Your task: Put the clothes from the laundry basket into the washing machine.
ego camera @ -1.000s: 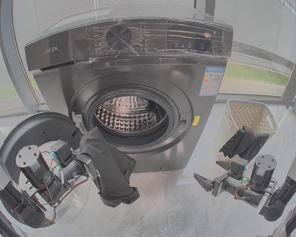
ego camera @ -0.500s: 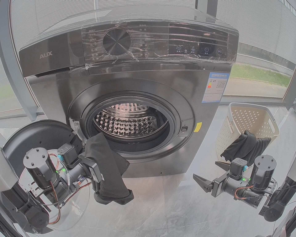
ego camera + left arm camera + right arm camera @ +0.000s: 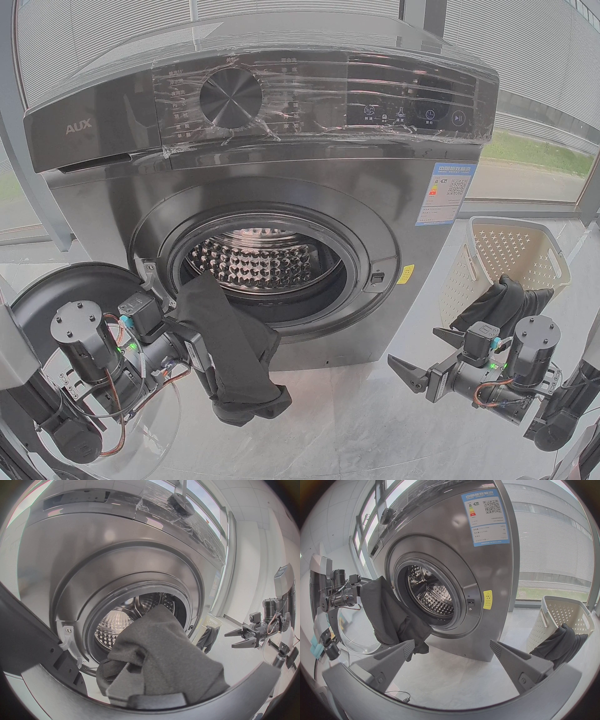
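A grey front-loading washing machine (image 3: 269,162) stands ahead with its drum opening (image 3: 256,265) uncovered. Its round door (image 3: 69,294) is swung open to the left. My left gripper (image 3: 200,359) is shut on a black garment (image 3: 231,350), which hangs in folds just before the opening's lower left rim. The cloth (image 3: 168,655) covers most of the fingers. At the right, a cream laundry basket (image 3: 537,228) holds another dark garment (image 3: 500,306), draped over its front rim. My right gripper (image 3: 415,350) stands open and empty, low in front of the basket.
The door's glass bowl (image 3: 131,425) sits under my left arm. Bare pale floor (image 3: 350,412) lies between the two arms. Windows and a metal frame post (image 3: 31,187) stand behind and beside the machine.
The whole head view has shifted: the machine now looks nearer and larger. The held garment's top has come up against the opening's lower left rim. The right arm looks the same.
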